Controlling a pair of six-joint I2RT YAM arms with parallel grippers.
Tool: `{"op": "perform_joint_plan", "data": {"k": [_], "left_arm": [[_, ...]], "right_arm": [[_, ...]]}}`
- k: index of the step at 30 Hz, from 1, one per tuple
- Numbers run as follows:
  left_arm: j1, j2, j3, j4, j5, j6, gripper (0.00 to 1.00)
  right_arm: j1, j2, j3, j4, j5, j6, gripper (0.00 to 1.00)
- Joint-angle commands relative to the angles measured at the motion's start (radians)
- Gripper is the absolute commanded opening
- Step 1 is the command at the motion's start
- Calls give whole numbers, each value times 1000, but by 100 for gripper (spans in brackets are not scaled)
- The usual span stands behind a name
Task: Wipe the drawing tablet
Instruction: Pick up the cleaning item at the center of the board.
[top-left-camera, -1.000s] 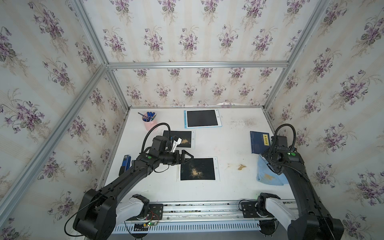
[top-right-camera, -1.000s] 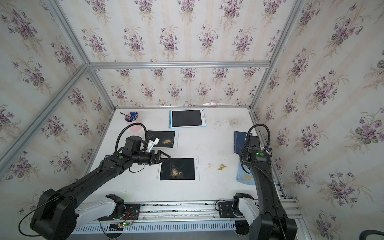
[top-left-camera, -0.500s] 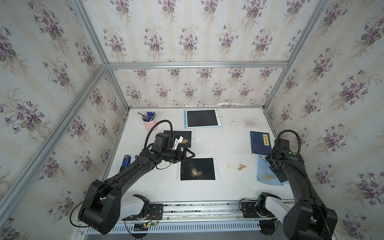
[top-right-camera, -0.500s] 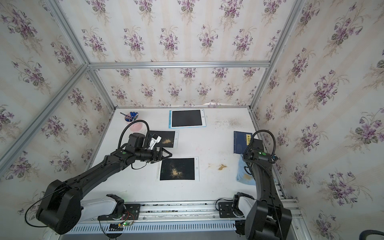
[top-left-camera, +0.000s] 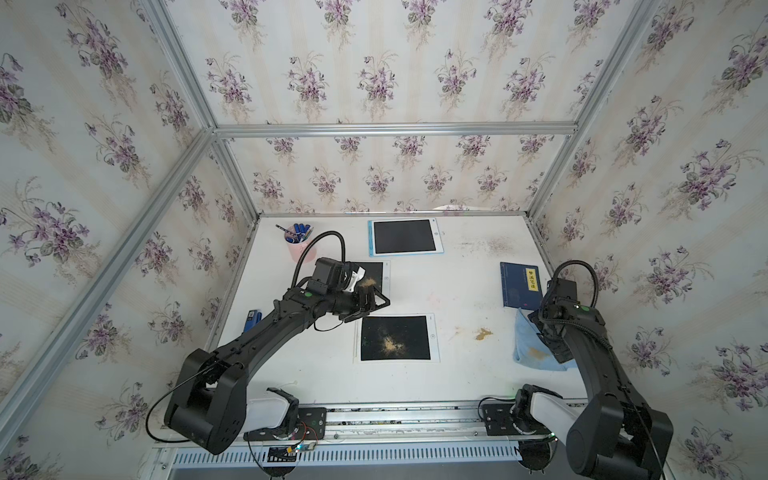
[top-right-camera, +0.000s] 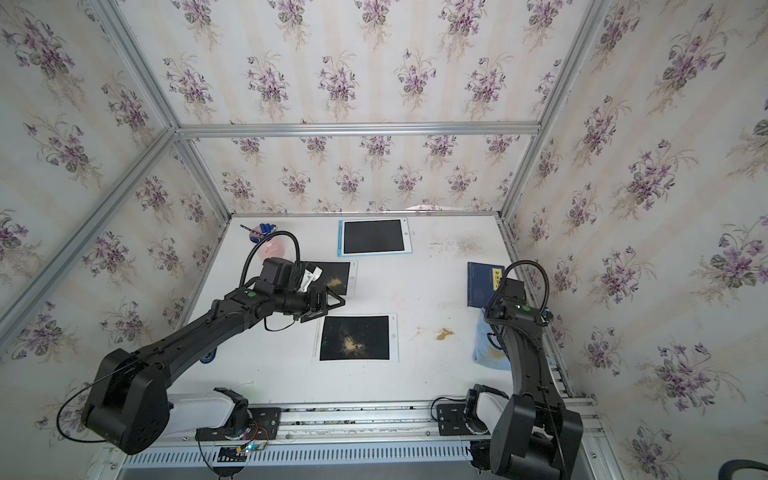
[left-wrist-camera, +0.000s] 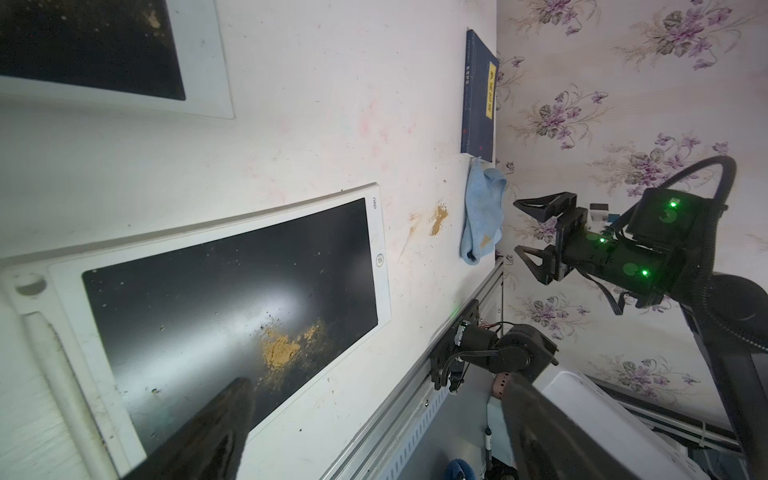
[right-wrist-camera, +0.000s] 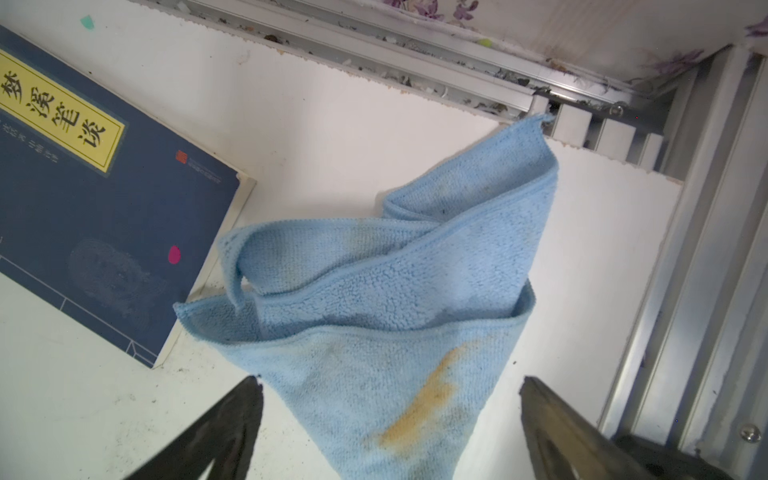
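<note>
Drawing tablet (top-left-camera: 395, 337) lies flat on the bench (top-left-camera: 449, 374) with tan powder mid-screen, unwiped. Left claw (top-left-camera: 370, 309) is open and empty, over the tablet's far-left corner. Blue cloth (top-left-camera: 528, 349) sits well right of the tablet, crumpled and tan-stained, just beside the blue book (top-left-camera: 519, 284). Right claw (left-wrist-camera: 516, 226) is spread wide above the cloth, gripping nothing. Powder spill (top-left-camera: 483, 333) sits between tablet and cloth. Second dusty tablet (top-left-camera: 376, 270) lies just beyond the first.

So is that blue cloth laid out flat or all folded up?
Folded and rumpled: the blue cloth lies doubled over itself in loose layers beside the book.
</note>
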Motion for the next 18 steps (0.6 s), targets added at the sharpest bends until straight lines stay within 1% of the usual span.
{"op": "perform_joint_plan", "data": {"k": [1, 4, 7, 12, 15, 18], "left_arm": [[-1, 19, 20, -33, -36, -13, 94], [-1, 25, 36, -38, -53, -27, 94], [0, 27, 53, -43, -59, -41, 94], [-4, 20, 34, -23, -76, -70, 94], [-4, 33, 37, -12, -70, -74, 94], [-4, 54, 60, -21, -59, -61, 94]], "right_arm": [[0, -36, -13, 15, 22, 41, 94], [-1, -63, -15, 33, 41, 36, 92], [-1, -41, -24, 54, 18, 24, 89], [0, 90, -46, 109, -55, 0, 86], [0, 186, -48, 121, -60, -1, 83], [-1, 249, -65, 160, -71, 1, 82]]}}
